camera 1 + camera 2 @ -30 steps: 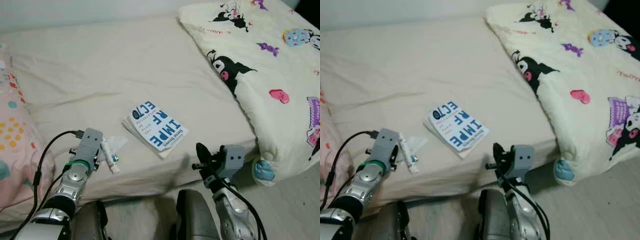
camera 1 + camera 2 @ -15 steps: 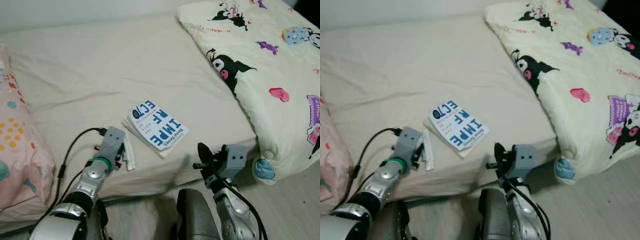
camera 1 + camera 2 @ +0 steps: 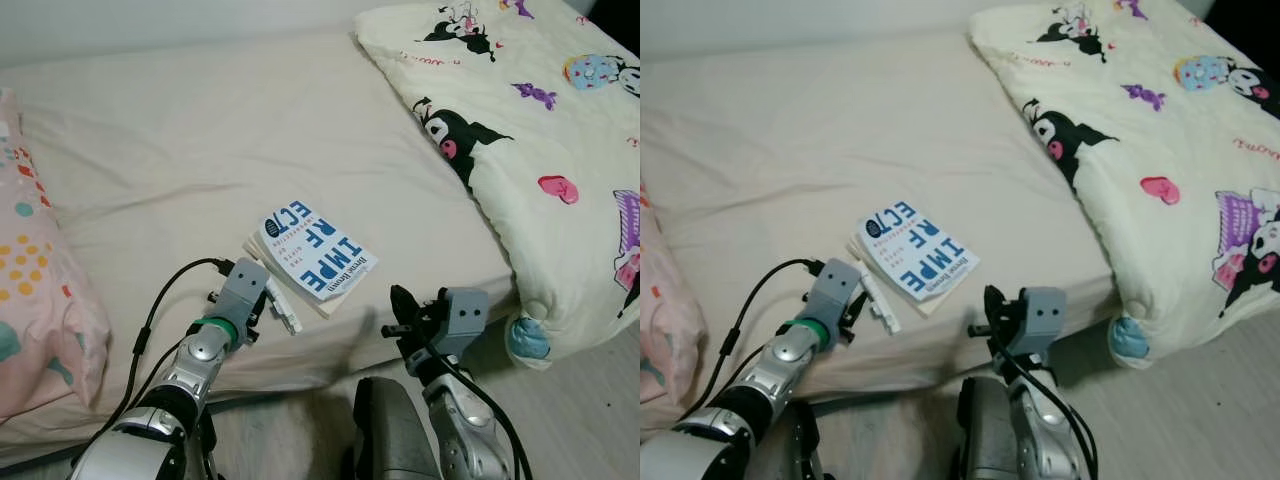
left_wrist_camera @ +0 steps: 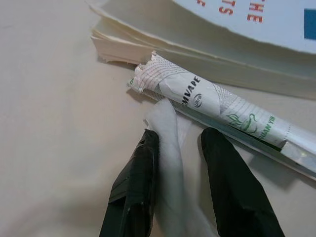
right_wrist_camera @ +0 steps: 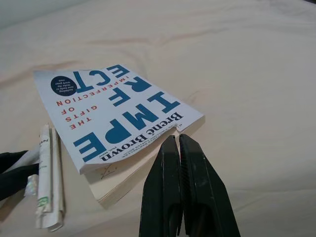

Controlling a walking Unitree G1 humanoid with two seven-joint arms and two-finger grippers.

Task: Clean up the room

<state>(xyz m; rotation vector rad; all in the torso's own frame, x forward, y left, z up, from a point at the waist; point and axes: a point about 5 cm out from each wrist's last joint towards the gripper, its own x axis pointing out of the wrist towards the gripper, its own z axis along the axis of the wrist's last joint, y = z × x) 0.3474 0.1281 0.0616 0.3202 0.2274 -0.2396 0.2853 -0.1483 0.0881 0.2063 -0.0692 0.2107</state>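
A white tube packet [image 3: 283, 308] with green print lies on the bed against the near left edge of a blue-and-white paperback [image 3: 315, 250]. My left gripper [image 4: 181, 133] rests on the sheet, shut on the packet's thin white flap [image 4: 168, 148], and the tube [image 4: 217, 106] lies just past its fingertips beside the book's pages [image 4: 163, 47]. My right gripper [image 5: 177, 140] hovers shut in front of the mattress edge, pointing at the book [image 5: 118, 113]. The right wrist view also catches the tube [image 5: 47, 182].
The beige mattress [image 3: 200, 130] spreads ahead. A pink dotted pillow [image 3: 35, 300] lies at the left. A cream comforter [image 3: 540, 150] with cartoon prints covers the right side and hangs over the edge. Pale floor [image 3: 590, 420] shows at the lower right.
My left gripper has slid to the right across the sheet, bringing the white packet from near the pillow up against the book. The right arm has barely moved.
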